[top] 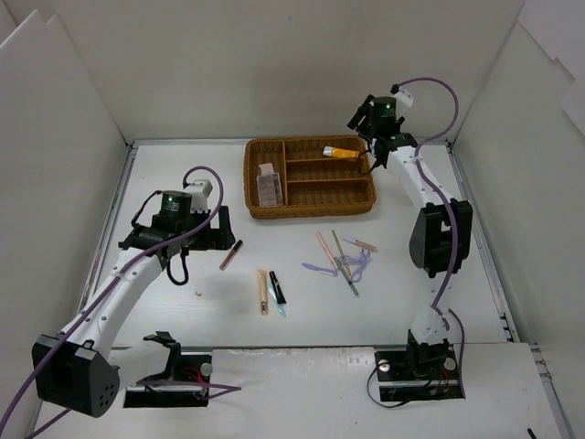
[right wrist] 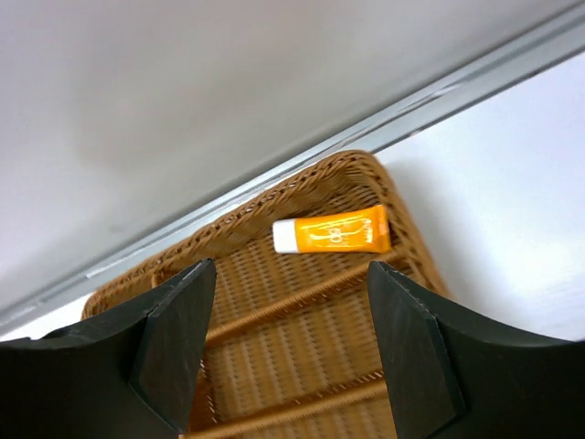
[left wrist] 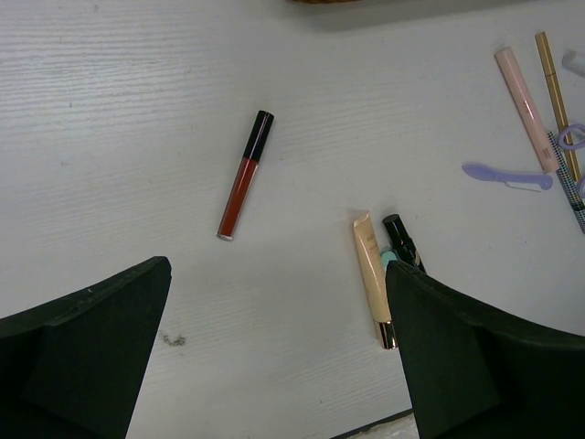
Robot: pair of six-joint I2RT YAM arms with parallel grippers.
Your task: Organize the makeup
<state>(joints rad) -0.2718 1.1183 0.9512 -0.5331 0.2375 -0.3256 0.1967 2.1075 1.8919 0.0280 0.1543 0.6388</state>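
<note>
Right gripper (right wrist: 292, 347) hangs over the far right corner of the wicker tray (top: 311, 212), jaws apart, nothing between them. The orange tube (right wrist: 334, 231) lies flat in the tray's farthest compartment, ahead of the fingertips and free of them, long axis along the compartment. An eyeshadow palette (top: 268, 186) sits in the left-hand compartment. Left gripper (left wrist: 279, 347) hovers well above the table (top: 411, 311), jaws spread wide and empty. Nearest loose piece to it is the red lip gloss (left wrist: 245, 187): ahead of the fingertips and a little left of their midline, black cap at the far end, red body toward the gripper. Its long axis runs nearly square to the line on which the fingers close, so I judge it needs a push forward and down, with little wrist turn. Right of it lie a beige tube (left wrist: 372, 274) and a black mascara (left wrist: 400, 240), side by side and near the right-hand finger. The pink pencil (left wrist: 524, 91), gold pencil (left wrist: 553, 91) and lilac tool (left wrist: 507, 174) lie further right, well apart from both grippers. The left arm is plainly the nearer one for the lip gloss; the right sits far back over the tray.
</note>
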